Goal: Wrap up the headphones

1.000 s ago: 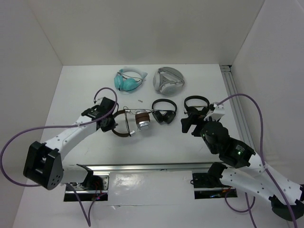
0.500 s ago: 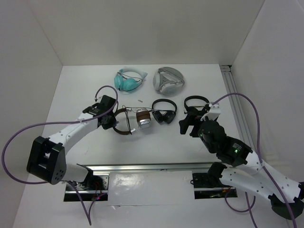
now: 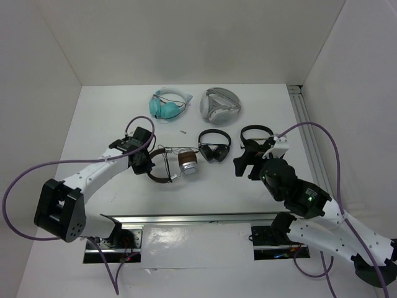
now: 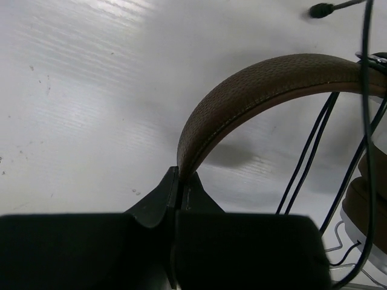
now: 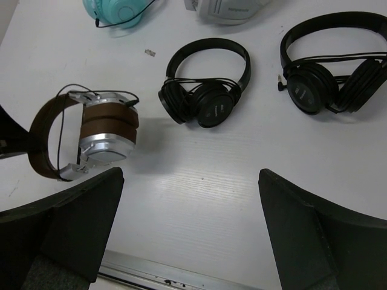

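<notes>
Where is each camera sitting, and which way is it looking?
Top: above and behind the arms, looking down at the table; both arms, the left tool and right tool show.
Left wrist: on the left arm, low, looking along its shut fingers at the headphones' brown headband.
Right wrist: on the right arm, higher, looking down past its open fingers at the headphones and two black pairs.
Shared: top and right wrist both show the headphones and black pairs.

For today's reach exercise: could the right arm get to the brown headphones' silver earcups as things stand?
Probably yes: the right gripper hangs open, with only bare table between it and the earcups.
</notes>
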Robot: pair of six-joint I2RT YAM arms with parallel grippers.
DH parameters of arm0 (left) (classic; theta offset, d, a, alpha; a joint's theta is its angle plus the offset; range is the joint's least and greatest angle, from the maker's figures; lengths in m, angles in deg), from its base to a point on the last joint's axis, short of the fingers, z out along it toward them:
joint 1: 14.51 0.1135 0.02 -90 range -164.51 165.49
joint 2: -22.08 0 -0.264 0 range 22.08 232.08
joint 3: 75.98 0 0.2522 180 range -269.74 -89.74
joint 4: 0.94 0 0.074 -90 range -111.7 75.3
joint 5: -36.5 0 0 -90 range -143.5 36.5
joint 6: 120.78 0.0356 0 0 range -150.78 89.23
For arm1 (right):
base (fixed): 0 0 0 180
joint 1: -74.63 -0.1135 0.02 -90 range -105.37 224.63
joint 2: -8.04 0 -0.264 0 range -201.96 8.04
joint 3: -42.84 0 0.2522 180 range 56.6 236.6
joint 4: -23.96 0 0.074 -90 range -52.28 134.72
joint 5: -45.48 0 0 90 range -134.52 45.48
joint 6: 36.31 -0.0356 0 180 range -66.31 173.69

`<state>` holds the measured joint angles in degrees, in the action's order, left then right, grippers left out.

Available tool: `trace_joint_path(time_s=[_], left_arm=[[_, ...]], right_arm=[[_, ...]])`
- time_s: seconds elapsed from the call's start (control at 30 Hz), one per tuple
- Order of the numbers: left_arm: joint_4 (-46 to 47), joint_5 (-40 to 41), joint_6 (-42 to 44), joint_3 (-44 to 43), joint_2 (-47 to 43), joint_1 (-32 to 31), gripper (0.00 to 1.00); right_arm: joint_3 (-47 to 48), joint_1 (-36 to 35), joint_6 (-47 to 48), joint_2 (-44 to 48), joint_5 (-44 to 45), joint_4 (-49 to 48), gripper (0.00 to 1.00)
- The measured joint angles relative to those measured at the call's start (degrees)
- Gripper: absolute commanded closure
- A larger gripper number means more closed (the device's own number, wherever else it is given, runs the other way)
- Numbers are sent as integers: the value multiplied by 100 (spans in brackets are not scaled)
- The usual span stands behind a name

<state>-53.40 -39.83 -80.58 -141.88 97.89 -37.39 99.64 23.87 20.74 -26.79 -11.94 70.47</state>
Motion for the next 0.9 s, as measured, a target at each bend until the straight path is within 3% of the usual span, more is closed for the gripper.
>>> trace_joint_path(time_s=[0.63, 0.77, 0.8, 0.9], left_arm=[[494, -614, 310, -1143, 2509, 973, 99], [485, -662, 315, -1156, 2533, 1021, 75], [511, -662, 306, -1128, 2533, 1027, 64], [732, -682, 284, -988, 2483, 1060, 47]], right_arm=[[-127, -9, 44, -131, -234, -15, 0], [-149, -9, 90, -151, -315, -15, 0], [-149, -9, 94, -173, -334, -15, 0], [-149, -9, 114, -205, -374, -15, 0]])
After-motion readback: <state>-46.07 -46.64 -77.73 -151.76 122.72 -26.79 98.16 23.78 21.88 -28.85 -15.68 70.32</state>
